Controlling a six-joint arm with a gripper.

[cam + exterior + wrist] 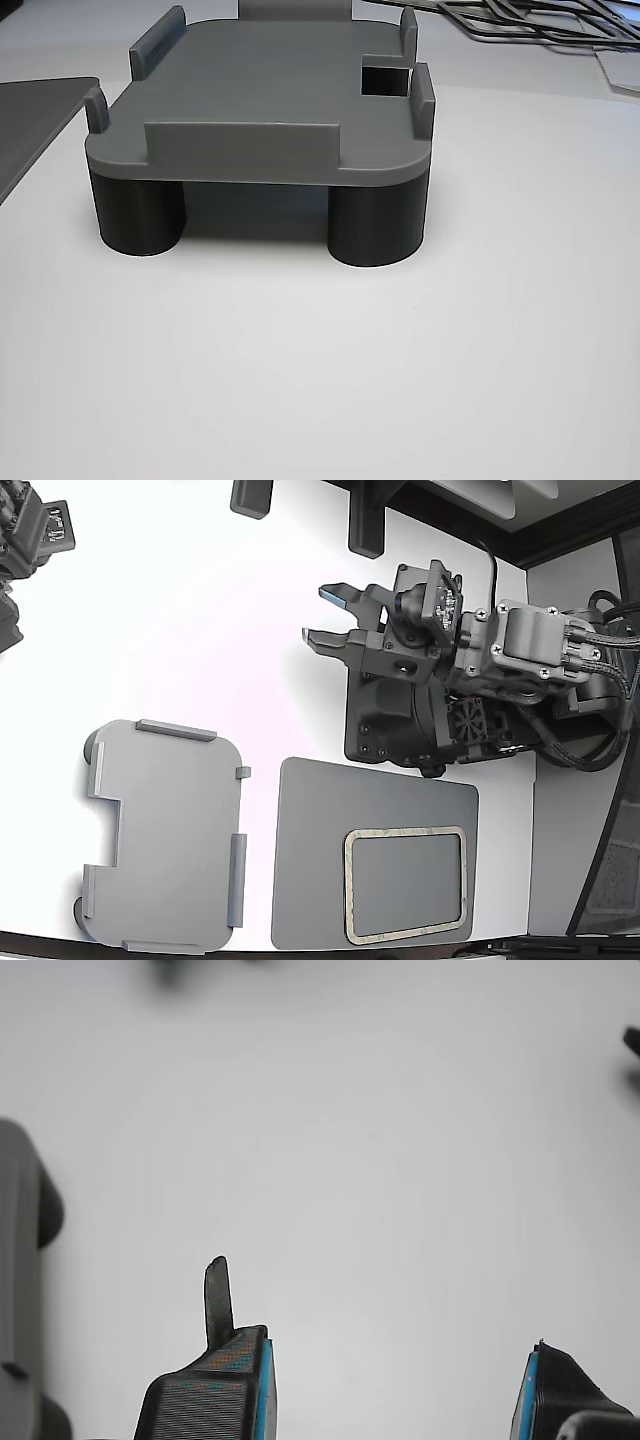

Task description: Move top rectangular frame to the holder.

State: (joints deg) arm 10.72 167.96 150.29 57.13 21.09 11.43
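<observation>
The tan speckled rectangular frame (405, 831) lies flat on the dark grey mat (320, 810) at the exterior view's lower right. The light grey holder (165, 835) with raised edge tabs stands to the mat's left; it is bare. It shows close up on round feet in the other view (270, 100), and its edge shows in the wrist view (15, 1280). My gripper (317, 614) is open and empty, well above the mat in the picture and pointing to the exterior view's left. In the wrist view the gripper (395, 1400) has only white table between its fingers (215, 1390).
The arm's black base (420, 720) stands just beyond the mat. A second arm (30, 540) is at the exterior view's top left. Two black blocks (366, 525) sit at the far edge. Dark thin frames (540, 25) lie behind the holder in the other view.
</observation>
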